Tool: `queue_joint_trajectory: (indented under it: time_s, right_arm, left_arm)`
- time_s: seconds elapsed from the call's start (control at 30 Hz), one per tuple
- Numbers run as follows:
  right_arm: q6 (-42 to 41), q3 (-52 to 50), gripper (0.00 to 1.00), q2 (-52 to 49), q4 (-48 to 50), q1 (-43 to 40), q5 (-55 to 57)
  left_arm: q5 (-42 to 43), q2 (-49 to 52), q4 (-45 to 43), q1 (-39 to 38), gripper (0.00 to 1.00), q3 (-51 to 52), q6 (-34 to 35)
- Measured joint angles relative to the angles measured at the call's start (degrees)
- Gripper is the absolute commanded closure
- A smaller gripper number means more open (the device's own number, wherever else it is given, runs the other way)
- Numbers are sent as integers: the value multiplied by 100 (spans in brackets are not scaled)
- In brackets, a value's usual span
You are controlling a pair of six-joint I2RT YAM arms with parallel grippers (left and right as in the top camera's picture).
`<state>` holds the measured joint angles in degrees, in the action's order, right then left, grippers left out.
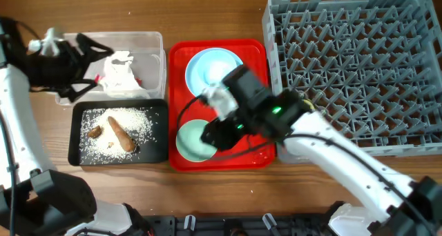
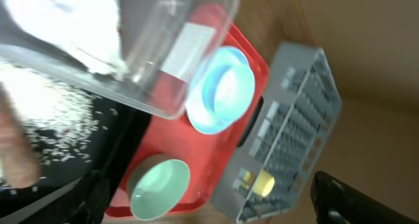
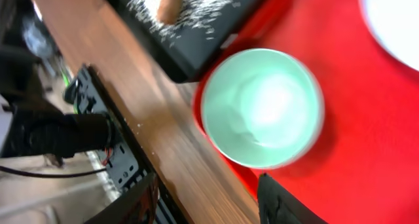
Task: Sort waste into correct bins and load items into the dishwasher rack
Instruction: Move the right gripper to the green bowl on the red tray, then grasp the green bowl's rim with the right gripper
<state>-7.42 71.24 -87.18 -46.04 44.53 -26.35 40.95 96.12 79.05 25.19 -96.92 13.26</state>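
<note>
The mint-green bowl (image 1: 192, 142) sits at the front of the red tray (image 1: 257, 56); it also shows in the right wrist view (image 3: 262, 106) and the left wrist view (image 2: 159, 188). My right gripper (image 1: 215, 134) hovers over its right rim, open and empty (image 3: 206, 207). The light blue bowl on the light blue plate (image 1: 213, 65) sits at the tray's back. The yellow cup (image 2: 263, 183) lies in the grey dishwasher rack (image 1: 359, 70). The clear tub (image 1: 148, 43) holds the white napkin (image 1: 121, 72). My left gripper (image 1: 88, 67) is open over its left end (image 2: 209, 211).
The black tray (image 1: 76, 136) in front of the tub holds loose rice and the brown carrot-shaped piece (image 1: 121, 134), with a smaller brown bit (image 1: 94, 131) beside it. My right arm crosses the rack's front left corner. The table's front edge is close below the red tray.
</note>
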Motion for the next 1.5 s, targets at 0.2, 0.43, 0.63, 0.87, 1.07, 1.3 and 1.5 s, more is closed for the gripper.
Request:
queue_joint_trajectory:
  time_s: [0.2,0.43,0.63,0.87,1.07,1.3,1.5]
  right_arm:
    - [-9,0,54,-544,590,938,702]
    - [-22,-2,54,-1554,1276,1631,1357]
    - [-24,-7,53,-1950,1530,1617,1513]
    - [-42,-11,68,-2201,1565,1617,1635]
    - [-48,-13,78,-2212,1563,1617,1648]
    - [-42,-17,84,-2212,1491,1617,1659]
    - [-42,-17,96,-2212,1475,1617,1681]
  left_arm:
    - [-109,0,7,271,0,0,0]
    - [-129,0,7,291,0,0,0]
    - [-129,0,7,291,0,0,0]
    - [-129,0,7,291,0,0,0]
    - [-129,0,7,291,0,0,0]
    - [-129,0,7,291,0,0,0]
    - [-129,0,7,291,0,0,0]
